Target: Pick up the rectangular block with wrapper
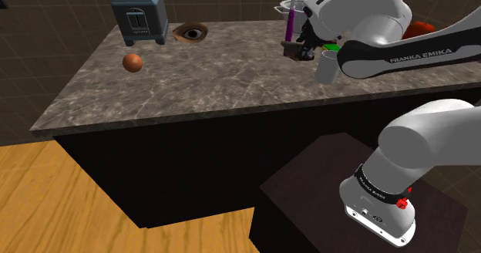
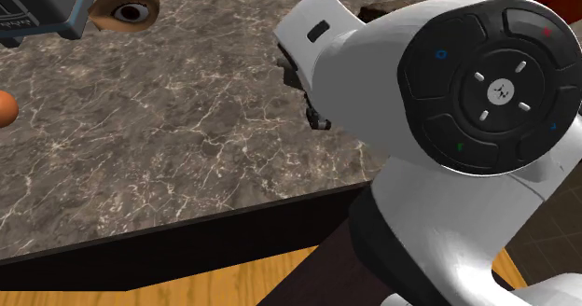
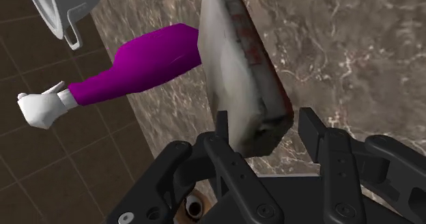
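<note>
Between the 2 black fingers in the wrist view sits the near end of the rectangular block (image 3: 235,59), white wrapper over a dark reddish edge. The gripper (image 3: 266,123) is open, 1 finger against the block, the other just clear. The shoulder view adds "FRANKA EMIKA" on the arm (image 1: 420,56), a purple bottle (image 1: 290,24) at the gripper's 12 o'clock, and a toaster (image 1: 139,16) at the marble counter's (image 1: 216,74) 10 o'clock.

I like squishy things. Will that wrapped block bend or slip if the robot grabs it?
The block probably stays stiff: its edges look straight. Its smooth white wrapper may be slippery. Flat sides suggest it won't roll.
</note>
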Controlling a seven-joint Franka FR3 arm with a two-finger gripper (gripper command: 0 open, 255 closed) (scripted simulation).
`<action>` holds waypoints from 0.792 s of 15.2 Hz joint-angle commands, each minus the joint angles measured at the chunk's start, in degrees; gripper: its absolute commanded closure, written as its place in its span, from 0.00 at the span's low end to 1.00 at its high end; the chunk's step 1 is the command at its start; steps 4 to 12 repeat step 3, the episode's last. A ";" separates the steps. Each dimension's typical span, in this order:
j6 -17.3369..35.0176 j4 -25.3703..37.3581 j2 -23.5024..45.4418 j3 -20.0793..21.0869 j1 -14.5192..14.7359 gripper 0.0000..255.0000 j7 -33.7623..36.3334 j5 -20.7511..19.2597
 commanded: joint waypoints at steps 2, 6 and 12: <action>-2.36 1.28 -0.89 -0.76 1.40 1.00 -1.35 1.16; -2.36 1.27 -0.89 -0.76 1.40 1.00 -1.35 1.16; -2.36 1.27 -0.89 -0.76 1.40 1.00 -1.35 1.16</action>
